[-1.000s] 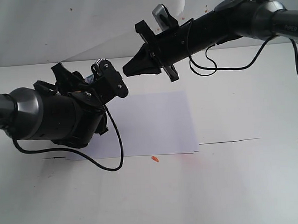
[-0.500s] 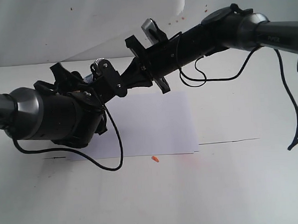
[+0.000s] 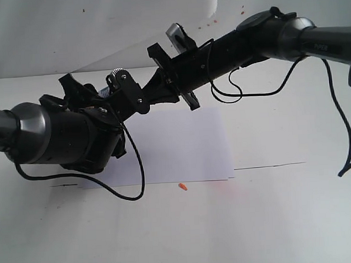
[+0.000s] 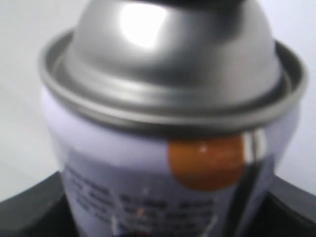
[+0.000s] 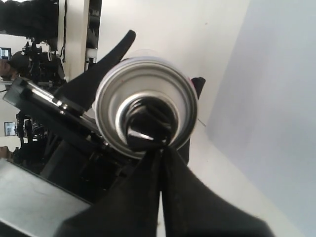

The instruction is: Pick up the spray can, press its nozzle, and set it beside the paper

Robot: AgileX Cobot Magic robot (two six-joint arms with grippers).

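Sitting in left hand (image 3: 102,88), spray can (image 4: 163,98) — right hand (image 5: 159,153) apparently on nozzle (image 5: 148,123).

The left arm (image 3: 58,140) is a thick matte-black cylinder with a brushed grey metal joint section, and a thin black cable (image 3: 141,168) loops from it. The left gripper (image 3: 105,88) has flat black finger plates studded with small silver screws (image 3: 125,76). The right arm (image 3: 247,42) is a slimmer black tube with a rounded grey joint, faint pale lettering (image 3: 321,43), a silver-grey camera module (image 3: 175,32) and thin black cables (image 3: 342,128). The right gripper (image 5: 160,163) has black, wedge-shaped tapering fingers.
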